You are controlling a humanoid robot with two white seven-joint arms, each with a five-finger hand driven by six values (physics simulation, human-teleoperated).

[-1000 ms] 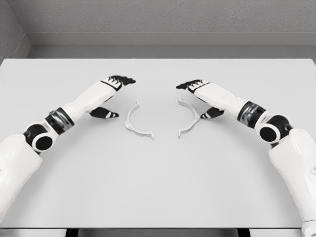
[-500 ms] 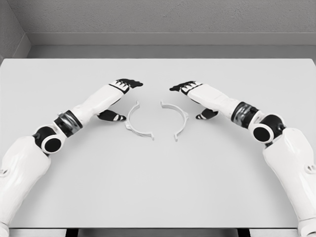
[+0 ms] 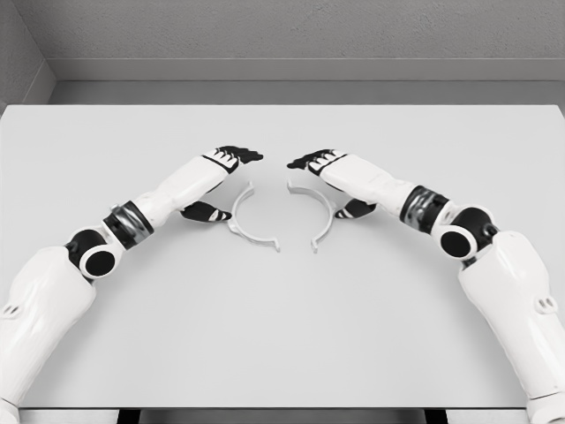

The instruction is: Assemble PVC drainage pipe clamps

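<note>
Left hand (image 3: 217, 177) fingers spread beside left clamp half (image 3: 249, 223), right hand (image 3: 331, 179) likewise by right clamp half (image 3: 316, 212)

We count two white half-ring clamp pieces, the left clamp half (image 3: 250, 222) and the right clamp half (image 3: 317, 212), lying on one grey table (image 3: 282, 336). We count two white arms, each ending in one five-finger hand: the left hand (image 3: 221, 181) and the right hand (image 3: 331, 181).

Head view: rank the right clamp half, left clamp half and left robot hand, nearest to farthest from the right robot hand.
From the right robot hand:
1. Right clamp half, directly beside it.
2. Left clamp half, across the gap.
3. Left robot hand, beyond it, though the fingertips reach closer.
</note>
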